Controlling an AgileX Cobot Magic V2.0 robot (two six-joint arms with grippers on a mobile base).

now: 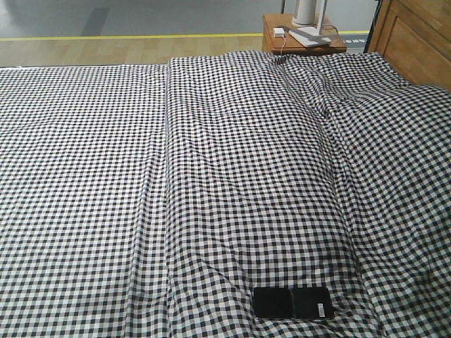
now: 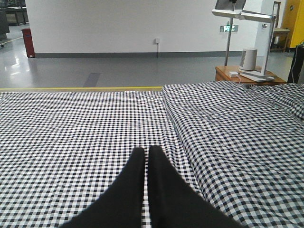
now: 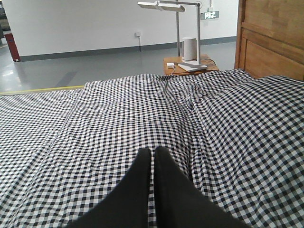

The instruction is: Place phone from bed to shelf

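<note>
Left hand: two matte black fingers, the only part of this arm in the left wrist view.
Left finger shape: broad at the lower edge of the picture, narrowing evenly to slim, rounded tips.
Left finger seam: a thin pale line runs between the two fingers along their full length.
Right hand: two matte black fingers of the same make, seen in the right wrist view.
Right finger shape: wide base, smooth taper, blunt rounded tips.
Right finger seam: a narrow light slit between the pair.
Surface, both hands: uniform black, outlines softly blurred; finer detail cannot be told.
</note>
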